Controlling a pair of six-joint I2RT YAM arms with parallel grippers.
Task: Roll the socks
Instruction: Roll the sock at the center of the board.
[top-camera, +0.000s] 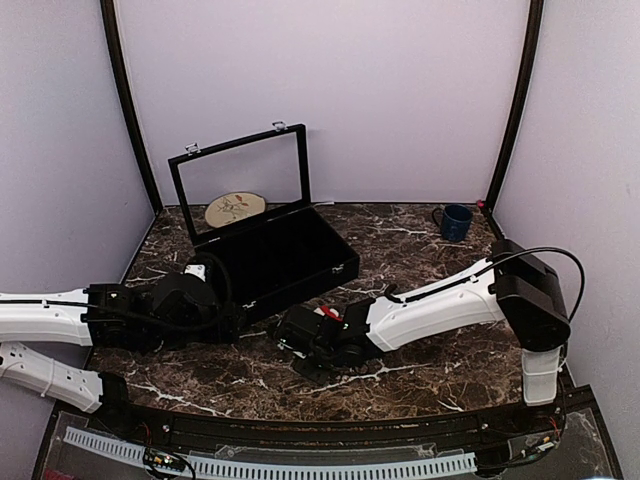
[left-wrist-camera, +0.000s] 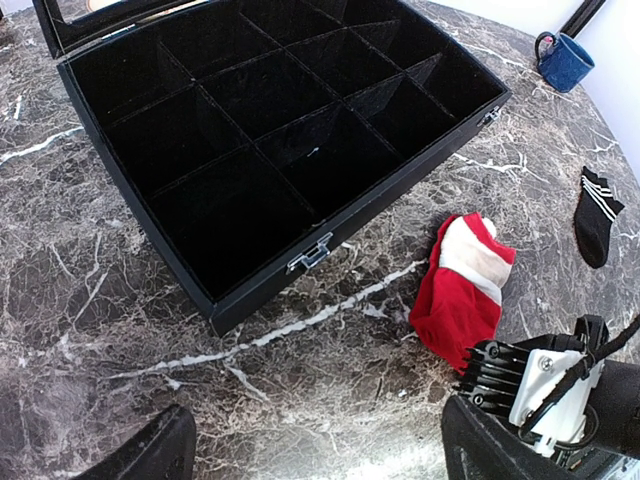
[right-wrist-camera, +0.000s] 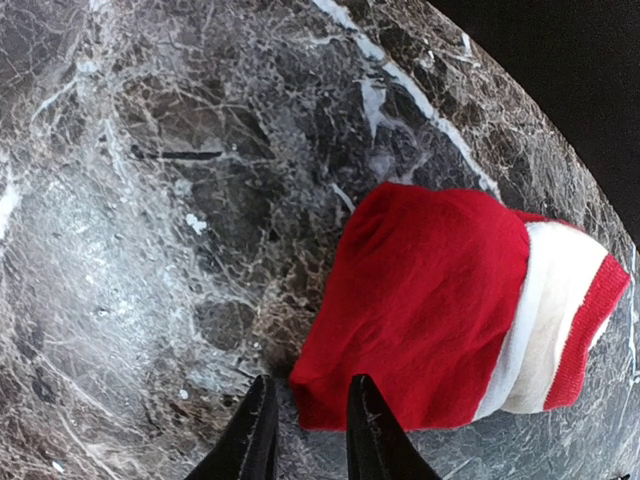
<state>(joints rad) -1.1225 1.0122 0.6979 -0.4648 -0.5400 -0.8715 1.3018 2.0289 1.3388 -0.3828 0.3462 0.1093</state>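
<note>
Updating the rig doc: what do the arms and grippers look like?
Both arms are white moulded links with black joint housings: left arm, right arm. A black cable loops over the right arm's elbow housing. The left gripper has broad black fingers; the right gripper has slim, pointed black ones. No markings are legible.

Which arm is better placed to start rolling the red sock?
Right. The right gripper sits at the edge of the red fabric sock, jaws slightly apart; the left gripper is open and farther back.
</note>
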